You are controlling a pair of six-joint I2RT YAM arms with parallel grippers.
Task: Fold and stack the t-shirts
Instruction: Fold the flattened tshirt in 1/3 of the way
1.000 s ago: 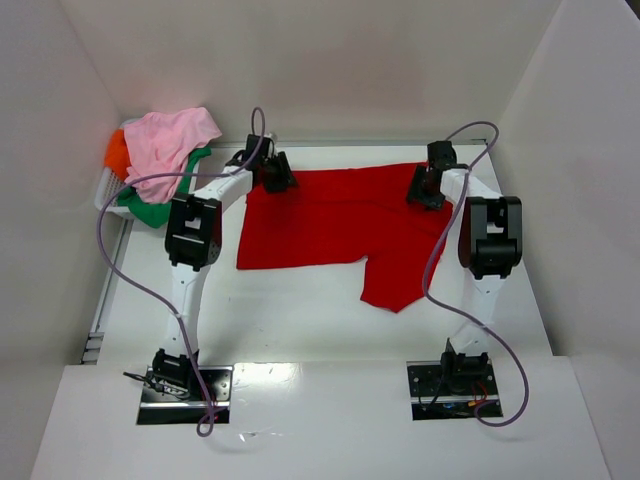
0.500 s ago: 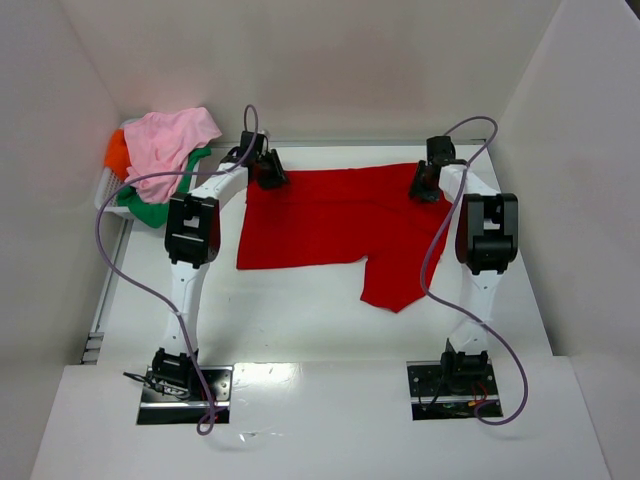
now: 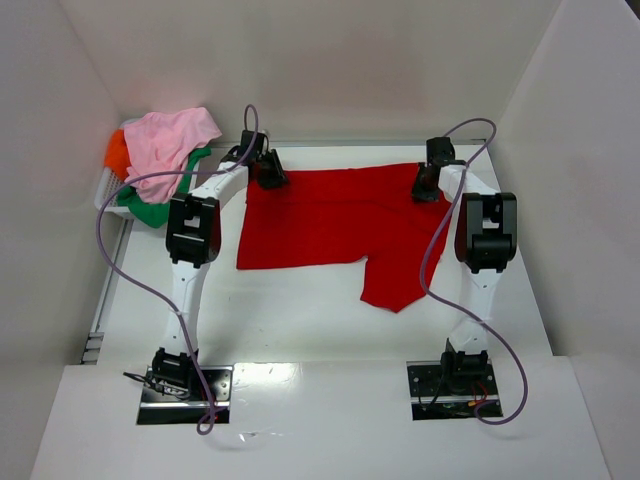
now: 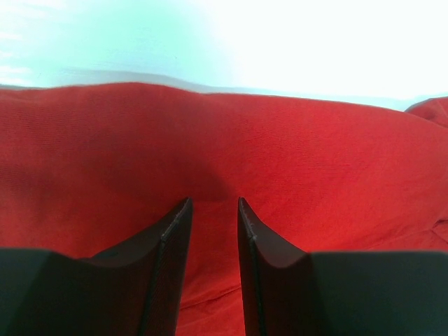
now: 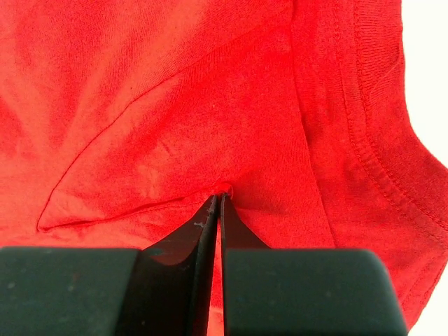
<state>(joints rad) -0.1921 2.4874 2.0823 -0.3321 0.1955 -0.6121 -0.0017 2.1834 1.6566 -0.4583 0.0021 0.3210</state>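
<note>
L tool (image 4: 213, 201) grip on red shirt (image 4: 315, 161) unclear.

A white table (image 3: 290, 310) is enclosed on three sides by plain white walls: a left wall (image 3: 50, 200), a back wall (image 3: 330, 60) and a right wall (image 3: 590, 180). A grey rail (image 3: 100, 300) is seen along the table's left edge. A white panel (image 3: 320, 430) is set across the near edge. Even light is noted, with a glare patch (image 3: 290, 372) on the near tabletop.

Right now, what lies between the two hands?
The far edge of the red t-shirt, from left hand to right hand, in the top view.
</note>
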